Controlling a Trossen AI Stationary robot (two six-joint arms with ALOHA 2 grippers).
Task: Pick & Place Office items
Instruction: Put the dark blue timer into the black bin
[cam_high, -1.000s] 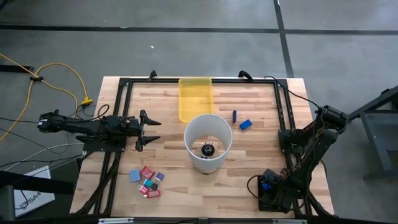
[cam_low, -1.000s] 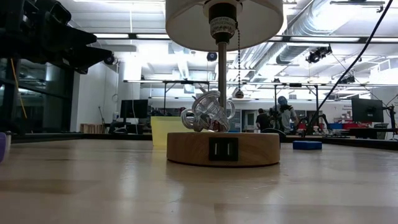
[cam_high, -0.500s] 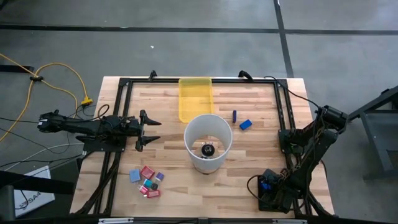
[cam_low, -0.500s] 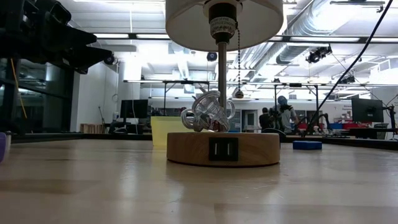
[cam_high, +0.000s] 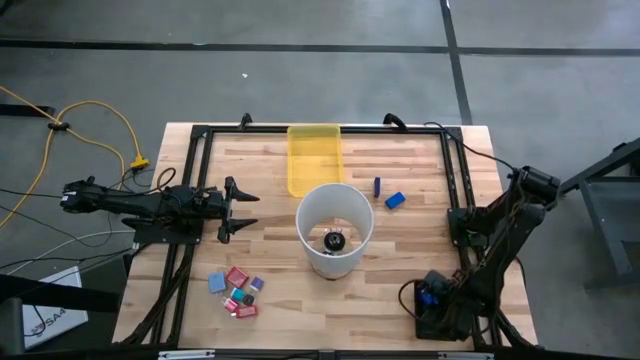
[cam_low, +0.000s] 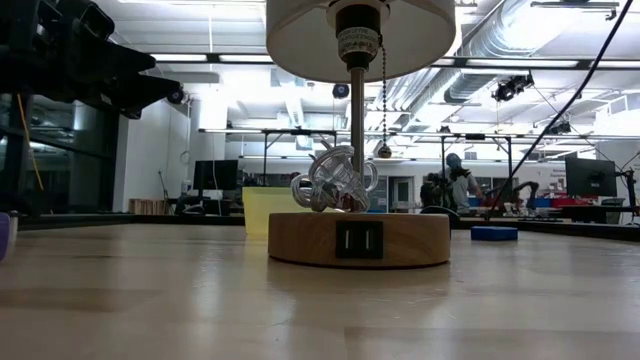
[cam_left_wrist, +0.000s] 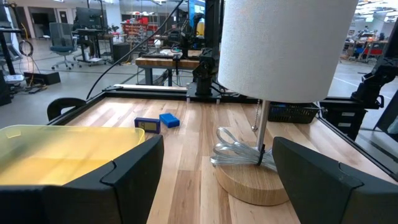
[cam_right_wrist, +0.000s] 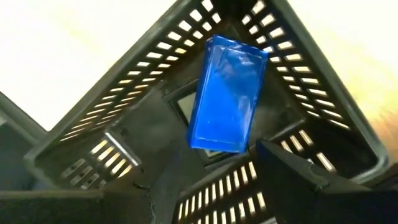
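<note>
One lamp (cam_high: 335, 229); one yellow tray (cam_high: 314, 158); two blue pieces (cam_high: 394, 200) right of the lamp; roughly seven small pieces (cam_high: 236, 291) clustered near-left; one blue block (cam_right_wrist: 225, 93) in a black slotted basket (cam_right_wrist: 118, 149).

Lighting: even overhead ceiling strips; soft glare across wooden table (cam_low: 300, 300) (low view); near tabletop blurred; right wrist background overexposed.

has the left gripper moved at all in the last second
No. The left gripper hangs at the same spot left of the white lamp, beside the black frame rail.
</note>
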